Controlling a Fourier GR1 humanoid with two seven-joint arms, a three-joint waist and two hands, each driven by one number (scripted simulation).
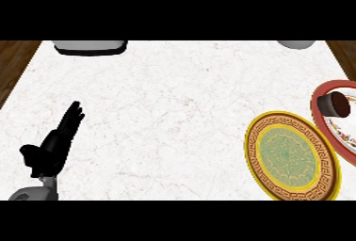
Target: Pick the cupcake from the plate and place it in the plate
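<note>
One hand only shows: the left hand [52, 150], low at the view's left edge, resting with its fingers [69, 120] straight, close together and pointing up the counter [173, 108]. It holds nothing. The right hand is not in view, so nothing can be said of its state.

The cupcake [339, 104], dark brown and round from above, sits on the red-rimmed plate [327, 89] at the far right edge, partly cut off by the frame. Just beside that plate, down and to its left, lies the yellow-rimmed plate [292, 157] with a green middle. Their rims meet, though whether one lies over the other I cannot tell.

From the fingers the cupcake lies well apart, straight across the counter to the right and slightly up. It has no long axis to line up with, so approach direction matters little. By my judgement the right side is the nearer one, and a right hand coming in from the lower edge would have the shorter reach. The left would have to cross the whole width, passing over the yellow-rimmed plate.
</note>
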